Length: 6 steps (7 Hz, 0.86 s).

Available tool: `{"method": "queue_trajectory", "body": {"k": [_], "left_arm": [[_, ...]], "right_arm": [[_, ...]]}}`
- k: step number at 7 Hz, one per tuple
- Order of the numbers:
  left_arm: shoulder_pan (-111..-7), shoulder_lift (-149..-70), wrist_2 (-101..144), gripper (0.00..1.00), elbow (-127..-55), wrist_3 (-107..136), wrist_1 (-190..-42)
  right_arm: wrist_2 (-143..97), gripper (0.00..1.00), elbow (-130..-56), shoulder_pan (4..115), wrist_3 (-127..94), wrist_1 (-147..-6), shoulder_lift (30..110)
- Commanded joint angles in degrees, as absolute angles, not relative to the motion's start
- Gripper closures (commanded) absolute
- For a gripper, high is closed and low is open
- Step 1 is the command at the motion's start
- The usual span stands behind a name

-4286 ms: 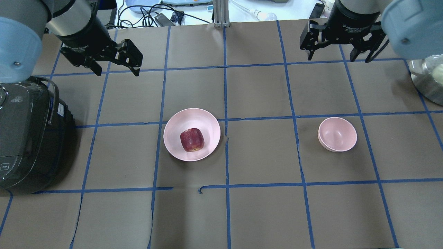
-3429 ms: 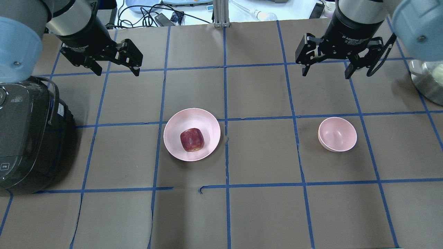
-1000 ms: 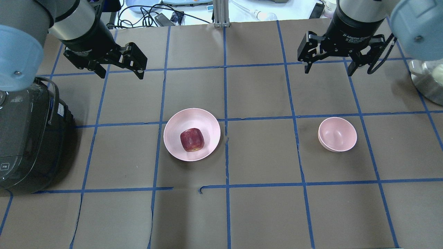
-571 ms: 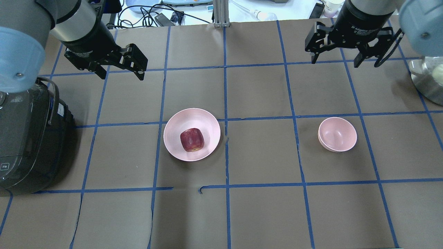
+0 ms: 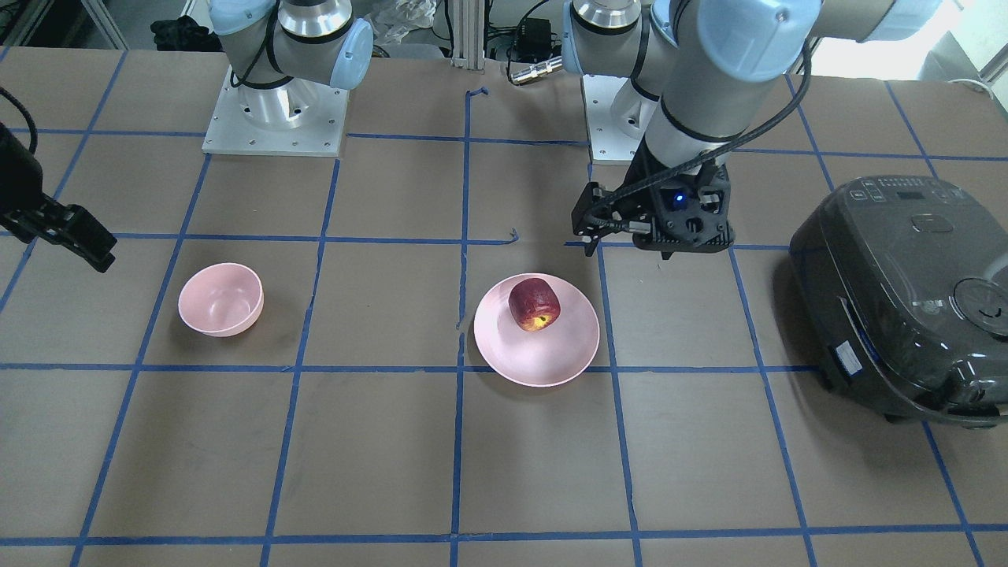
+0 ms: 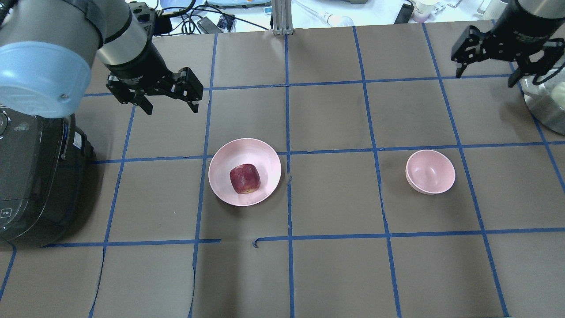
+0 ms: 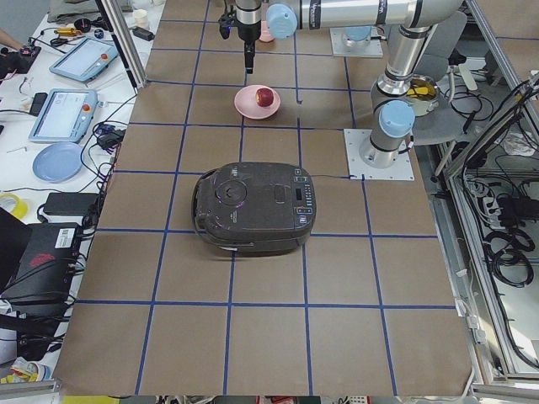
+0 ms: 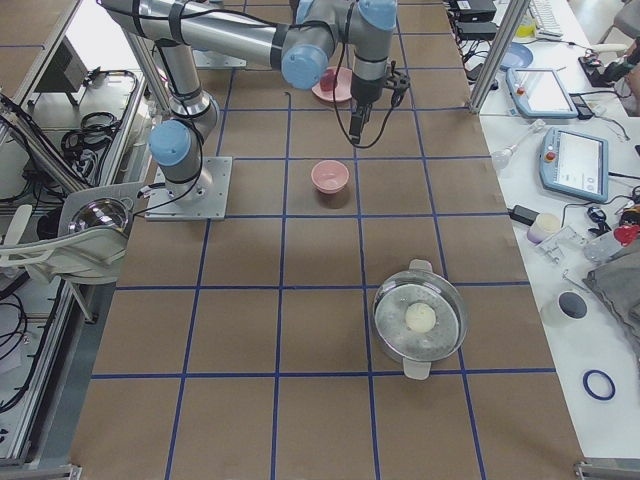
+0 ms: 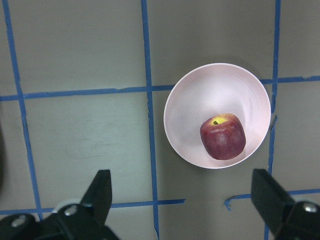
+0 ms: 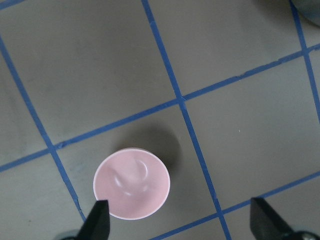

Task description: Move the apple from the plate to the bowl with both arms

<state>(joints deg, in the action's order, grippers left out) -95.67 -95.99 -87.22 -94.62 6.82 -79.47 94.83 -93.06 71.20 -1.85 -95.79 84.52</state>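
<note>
The dark red apple [image 6: 245,178] lies on the pale pink plate [image 6: 254,149] at the table's middle left, and shows in the left wrist view [image 9: 223,136]. The small pink bowl [image 6: 430,171] stands empty to the right, apart from the plate. My left gripper [image 6: 171,109] is open and empty, in the air beyond the plate's far left side. My right gripper [image 6: 485,78] is open and empty, high near the far right, beyond the bowl. The right wrist view looks down on the bowl [image 10: 132,182].
A black rice cooker [image 6: 35,176] stands at the left edge, close to my left arm. A steel pot [image 6: 545,106] with a pale round thing inside sits at the right edge, next to my right gripper. Cables and devices lie past the far edge.
My left gripper has moved right and nearer, towards the plate. My right gripper has moved right, towards the right edge. Both stay open; apple, plate and bowl have not moved.
</note>
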Motion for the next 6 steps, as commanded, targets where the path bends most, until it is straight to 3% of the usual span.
{"method": "queue_trajectory", "body": {"k": [1, 3, 6], "left_arm": [[-100.5, -101.0, -87.4, 0.0, -99.5, 12.5, -69.6], [-101.3, -103.4, -87.7, 0.0, -104.7, 15.5, -62.4], [-102.7, -107.9, -87.4, 0.0, -106.3, 28.1, -60.0]], "right_arm": [[95.2, 0.0, -100.2, 69.3, -0.1, -99.6, 78.9], [95.1, 0.0, -108.2, 69.3, 8.2, -107.2, 77.7], [94.8, 0.0, -116.4, 69.3, 13.7, -116.5, 76.6]]}}
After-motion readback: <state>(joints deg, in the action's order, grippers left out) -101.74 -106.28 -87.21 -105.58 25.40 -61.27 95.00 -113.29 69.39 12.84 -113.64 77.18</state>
